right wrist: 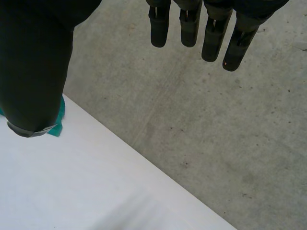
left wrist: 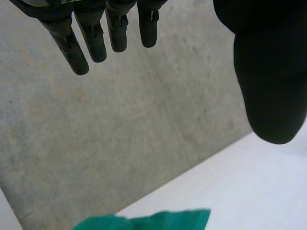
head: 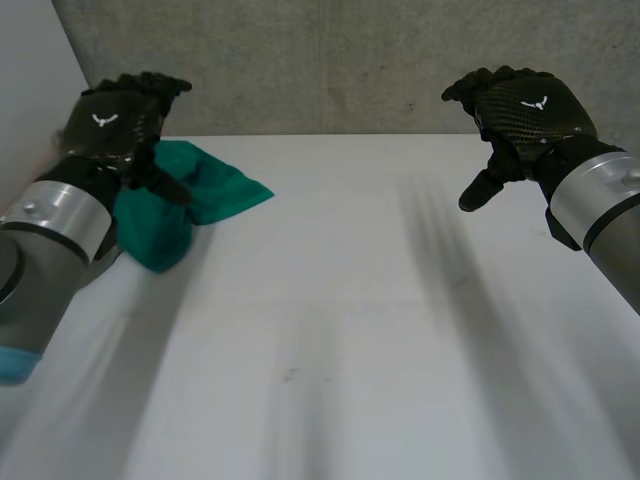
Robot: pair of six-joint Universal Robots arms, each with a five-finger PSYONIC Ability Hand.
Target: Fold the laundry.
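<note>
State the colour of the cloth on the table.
The cloth is plain teal green; the head view shows it best.

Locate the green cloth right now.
In the head view the green cloth lies bunched on the white table at its far left, partly behind the robot's open left hand, well away from the right hand.

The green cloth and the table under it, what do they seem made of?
The green cloth looks like soft matte fabric: it bunches and creases. The table seems smooth white laminate or painted board, judging by its even, seamless surface; which is unclear.
</note>
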